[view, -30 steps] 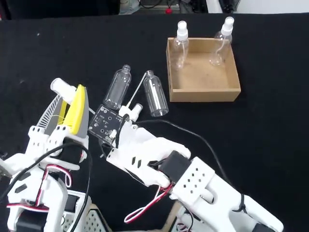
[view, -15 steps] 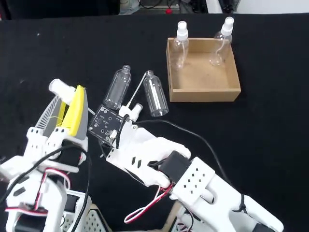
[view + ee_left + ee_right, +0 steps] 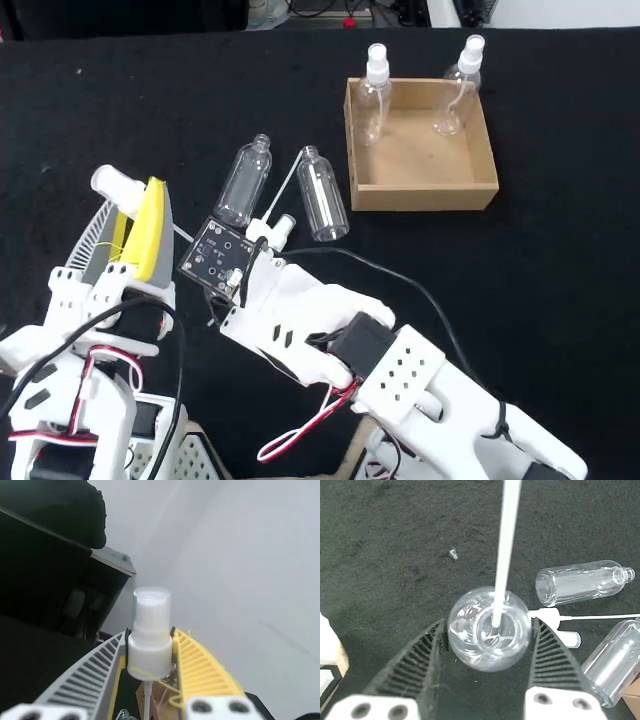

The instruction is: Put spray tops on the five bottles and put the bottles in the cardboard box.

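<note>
My left gripper (image 3: 125, 205) (image 3: 149, 655) is shut on a white spray top (image 3: 108, 182) (image 3: 150, 640), held up off the table at the left. Its thin tube (image 3: 506, 545) runs down into the open neck of a clear bottle (image 3: 488, 628), which stands upright with my right gripper (image 3: 488, 632) shut on it. Two more clear bottles (image 3: 243, 180) (image 3: 322, 193) lie without tops on the black cloth. Between them lies a loose spray top (image 3: 276, 228). The cardboard box (image 3: 425, 187) at the back right holds two upright bottles (image 3: 375, 95) (image 3: 455, 90) with tops on.
The right arm (image 3: 320, 330) stretches from the front right across the middle, and its camera board (image 3: 214, 256) covers its gripper from above. The lying bottles (image 3: 582, 582) (image 3: 615, 660) are close beside the held one. Black cloth lies open right of the box.
My left gripper has shifted a little to the left with the spray top. The right arm and the lying bottles have stayed put.
</note>
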You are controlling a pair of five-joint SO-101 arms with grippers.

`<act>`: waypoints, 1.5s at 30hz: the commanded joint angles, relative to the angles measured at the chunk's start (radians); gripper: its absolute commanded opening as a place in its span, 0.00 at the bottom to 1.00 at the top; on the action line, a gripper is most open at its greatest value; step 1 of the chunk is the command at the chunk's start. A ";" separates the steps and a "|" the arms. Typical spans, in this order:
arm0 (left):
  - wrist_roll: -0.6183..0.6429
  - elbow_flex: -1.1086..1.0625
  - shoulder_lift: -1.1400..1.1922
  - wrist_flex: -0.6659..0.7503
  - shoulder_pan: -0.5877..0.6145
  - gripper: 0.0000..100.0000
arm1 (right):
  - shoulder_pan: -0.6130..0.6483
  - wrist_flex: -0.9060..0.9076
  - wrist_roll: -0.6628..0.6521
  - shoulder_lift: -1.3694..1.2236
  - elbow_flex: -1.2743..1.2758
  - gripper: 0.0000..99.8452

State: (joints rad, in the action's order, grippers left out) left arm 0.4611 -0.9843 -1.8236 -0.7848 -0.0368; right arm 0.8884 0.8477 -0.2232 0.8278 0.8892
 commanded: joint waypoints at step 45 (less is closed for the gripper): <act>-0.198 -0.038 -0.003 -0.063 -0.140 0.13 | -0.006 0.008 0.049 0.064 -0.038 0.18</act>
State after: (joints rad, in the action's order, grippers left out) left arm 0.2800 -1.0365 -1.8236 -0.8078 -0.1703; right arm 0.8884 0.8477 -0.1741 0.8953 0.8892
